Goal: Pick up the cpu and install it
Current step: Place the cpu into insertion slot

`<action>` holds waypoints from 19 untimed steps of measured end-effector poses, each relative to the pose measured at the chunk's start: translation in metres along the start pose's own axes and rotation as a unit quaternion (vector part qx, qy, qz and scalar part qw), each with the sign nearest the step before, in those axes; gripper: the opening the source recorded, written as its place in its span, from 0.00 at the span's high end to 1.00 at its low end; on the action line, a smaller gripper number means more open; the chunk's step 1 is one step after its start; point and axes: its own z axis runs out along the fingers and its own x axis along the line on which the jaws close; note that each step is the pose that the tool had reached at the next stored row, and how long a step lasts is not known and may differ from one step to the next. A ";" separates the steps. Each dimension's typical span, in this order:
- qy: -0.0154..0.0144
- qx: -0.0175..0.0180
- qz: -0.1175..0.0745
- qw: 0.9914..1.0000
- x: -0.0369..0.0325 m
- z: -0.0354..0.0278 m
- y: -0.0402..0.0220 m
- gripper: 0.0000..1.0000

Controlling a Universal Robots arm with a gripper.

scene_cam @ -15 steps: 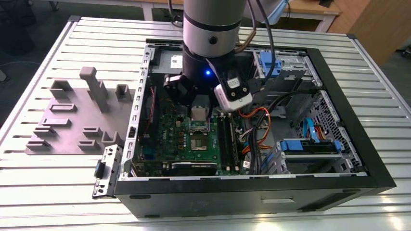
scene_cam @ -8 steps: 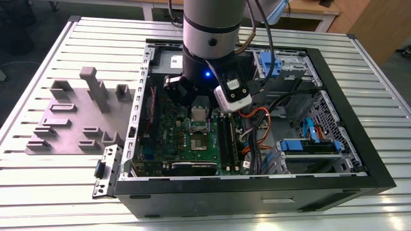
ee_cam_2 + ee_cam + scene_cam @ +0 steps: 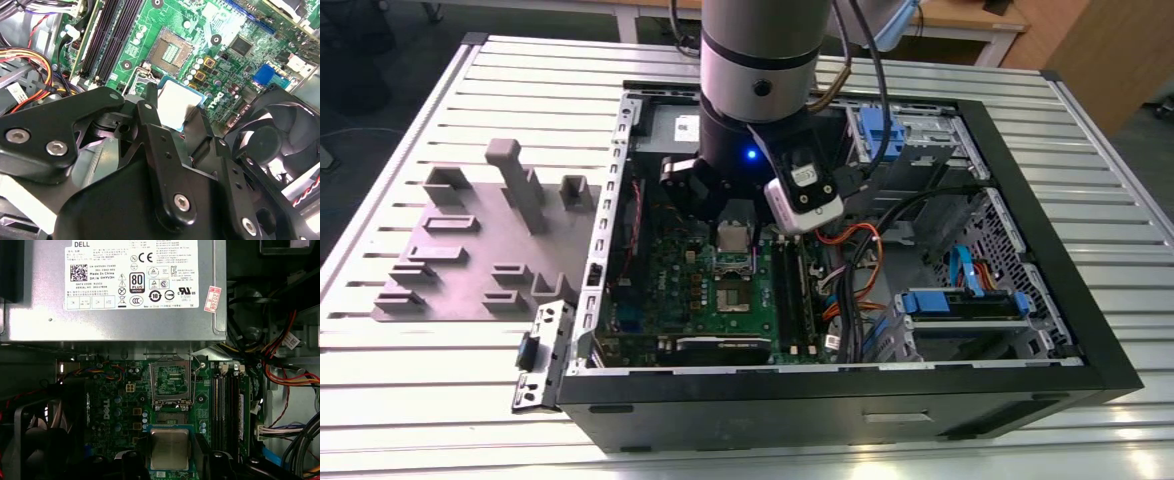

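Over motherboard [image 3: 114,407] — one cpu [image 3: 169,449] in one gripper [image 3: 178,114]

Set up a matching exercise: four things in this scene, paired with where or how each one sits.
1. small square silver-grey cpu
2. rectangular metal socket
3. big silver metal power supply box
4. matte grey plastic fixture

A. on the slatted table, outside the black case
B. open and empty on the green motherboard
C. gripped between the black fingers
D. bears a white label

Pairs: 1-C, 2-B, 3-D, 4-A
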 end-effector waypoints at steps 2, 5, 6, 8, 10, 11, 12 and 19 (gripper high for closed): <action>0.000 0.000 0.000 1.000 0.0001 0.0002 -0.0002 0.55; 0.000 0.000 0.000 1.000 0.0000 0.0041 -0.0003 0.55; 0.000 0.000 0.000 1.000 -0.0001 0.0057 -0.0003 0.55; 0.000 0.000 0.000 1.000 -0.0001 0.0074 -0.0004 0.55; 0.000 0.000 0.000 1.000 -0.0002 0.0081 -0.0004 0.55; 0.000 0.000 0.000 1.000 -0.0002 0.0081 -0.0004 0.55; 0.000 0.000 0.000 1.000 -0.0002 0.0081 -0.0004 0.55; 0.000 0.000 0.000 1.000 -0.0002 0.0084 -0.0004 0.55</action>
